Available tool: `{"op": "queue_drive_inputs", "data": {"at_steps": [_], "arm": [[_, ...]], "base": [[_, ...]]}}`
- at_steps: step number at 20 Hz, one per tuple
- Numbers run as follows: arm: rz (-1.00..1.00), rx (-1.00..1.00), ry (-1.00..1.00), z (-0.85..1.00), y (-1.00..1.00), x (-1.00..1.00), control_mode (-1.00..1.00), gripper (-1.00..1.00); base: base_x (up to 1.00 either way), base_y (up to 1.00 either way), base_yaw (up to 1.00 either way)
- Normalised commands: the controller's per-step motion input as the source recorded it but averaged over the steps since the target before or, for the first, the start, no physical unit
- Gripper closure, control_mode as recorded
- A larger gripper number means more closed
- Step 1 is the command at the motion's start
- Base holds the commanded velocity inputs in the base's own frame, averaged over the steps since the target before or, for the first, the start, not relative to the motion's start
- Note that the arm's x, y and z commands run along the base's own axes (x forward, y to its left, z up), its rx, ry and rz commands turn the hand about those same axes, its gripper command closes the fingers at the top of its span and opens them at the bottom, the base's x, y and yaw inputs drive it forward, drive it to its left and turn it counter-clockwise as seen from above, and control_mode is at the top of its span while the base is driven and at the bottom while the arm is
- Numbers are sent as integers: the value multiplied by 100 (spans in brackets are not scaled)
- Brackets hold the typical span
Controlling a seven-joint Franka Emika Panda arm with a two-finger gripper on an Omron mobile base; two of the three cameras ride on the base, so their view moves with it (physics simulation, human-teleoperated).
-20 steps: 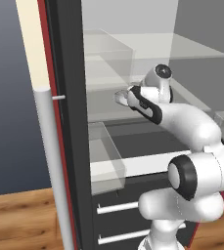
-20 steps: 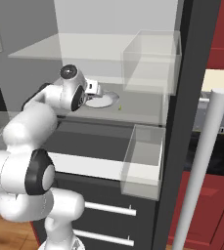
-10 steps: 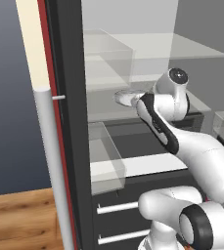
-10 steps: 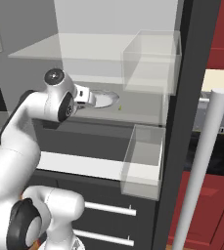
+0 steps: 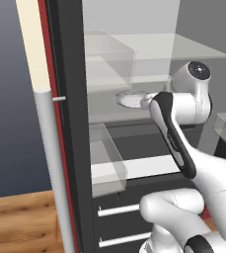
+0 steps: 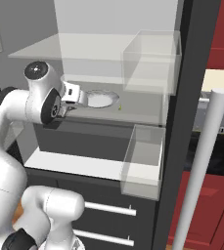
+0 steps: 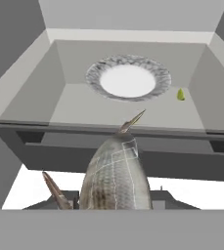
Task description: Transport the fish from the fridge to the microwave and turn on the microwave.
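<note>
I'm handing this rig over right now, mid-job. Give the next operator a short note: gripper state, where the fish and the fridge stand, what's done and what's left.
Gripper: shut on the fish, which fills the lower middle of the hand view, tail fin pointing toward the shelf.
Fridge: door open; the hand sits just in front of the middle shelf.
On that shelf: a white plate with a grey patterned rim, bare, and a small green bit beside it.
Done: fish picked up and off the plate.
Left: carry the fish clear of the fridge, drive to the microwave, put the fish inside and turn it on.
</note>
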Motion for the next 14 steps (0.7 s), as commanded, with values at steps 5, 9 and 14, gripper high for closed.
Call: {"op": "queue_drive_inputs", "data": {"at_steps": [5, 9, 14], "arm": [[0, 0, 0, 39, -1, -73, -100, 100], [0, 0, -2, 31, -2, -67, -100, 100], [0, 0, -10, 4, -1, -64, -100, 100]], "base": [[0, 0, 0], [0, 0, 0], [0, 0, 0]]}}
